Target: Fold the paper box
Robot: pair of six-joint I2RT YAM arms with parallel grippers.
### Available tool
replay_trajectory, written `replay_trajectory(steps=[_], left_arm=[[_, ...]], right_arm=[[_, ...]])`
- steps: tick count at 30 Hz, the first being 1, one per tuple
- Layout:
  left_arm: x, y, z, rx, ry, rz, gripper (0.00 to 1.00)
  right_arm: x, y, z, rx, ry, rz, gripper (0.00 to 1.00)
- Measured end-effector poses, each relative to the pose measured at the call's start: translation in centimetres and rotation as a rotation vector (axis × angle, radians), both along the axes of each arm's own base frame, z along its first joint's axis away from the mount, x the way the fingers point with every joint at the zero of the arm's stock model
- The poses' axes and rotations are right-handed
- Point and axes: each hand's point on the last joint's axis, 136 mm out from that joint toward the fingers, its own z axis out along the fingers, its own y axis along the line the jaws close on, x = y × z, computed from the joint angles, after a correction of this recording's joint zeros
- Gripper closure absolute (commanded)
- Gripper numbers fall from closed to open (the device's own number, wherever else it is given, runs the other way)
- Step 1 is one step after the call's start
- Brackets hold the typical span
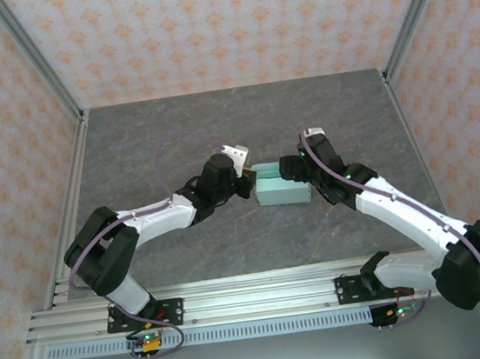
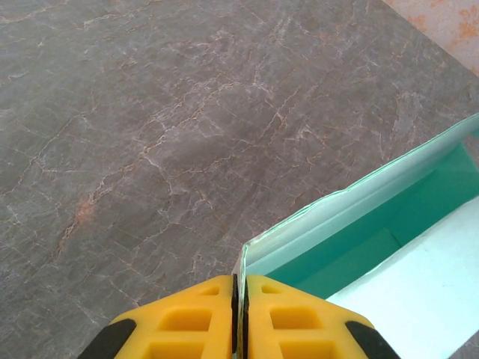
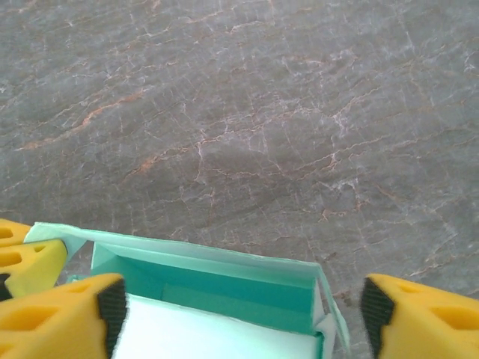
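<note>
The paper box [image 1: 281,190] is a pale mint, half-formed shallow box on the grey table, between the two arms. My left gripper [image 1: 247,181] is at its left end. In the left wrist view the yellow fingers [image 2: 187,321] of that gripper [image 2: 239,280] are shut on the thin upright edge of the box's end wall, and the box [image 2: 389,224] opens to the right. My right gripper [image 1: 296,172] is at the box's right end. In the right wrist view this gripper [image 3: 239,318] stands open, its fingers [image 3: 426,318] straddling the box [image 3: 202,258], the right one apart from it.
The grey marbled tabletop [image 1: 173,135] lies bare behind and in front of the box. Patterned walls and metal corner posts [image 1: 43,72] close in the back and sides. An aluminium rail [image 1: 237,298] carries the arm bases at the near edge.
</note>
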Motion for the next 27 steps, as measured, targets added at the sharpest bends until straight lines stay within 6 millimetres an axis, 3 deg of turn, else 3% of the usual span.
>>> replay_trajectory(steps=[11,16,20,23,27], left_arm=[[0.0,0.0,-0.1,0.008,-0.001,-0.004,0.89],[-0.1,0.1,-0.2,0.019,-0.004,-0.010,0.89],[-0.1,0.1,-0.3,0.031,-0.002,-0.016,0.89],[-0.2,0.2,-0.4,0.042,0.000,-0.020,0.89],[-0.3,0.1,-0.3,0.055,0.000,-0.031,0.89]], right_arm=[[-0.6,-3.9,2.8,0.035,0.002,-0.119,0.00],[-1.7,-2.1,1.6,0.074,0.070,0.022,0.01],[-3.1,-0.4,-1.2,0.052,0.113,0.195,0.01],[-4.4,0.0,-3.0,-0.050,0.109,0.331,0.01],[-5.5,1.4,-2.6,-0.233,0.024,0.575,0.01]])
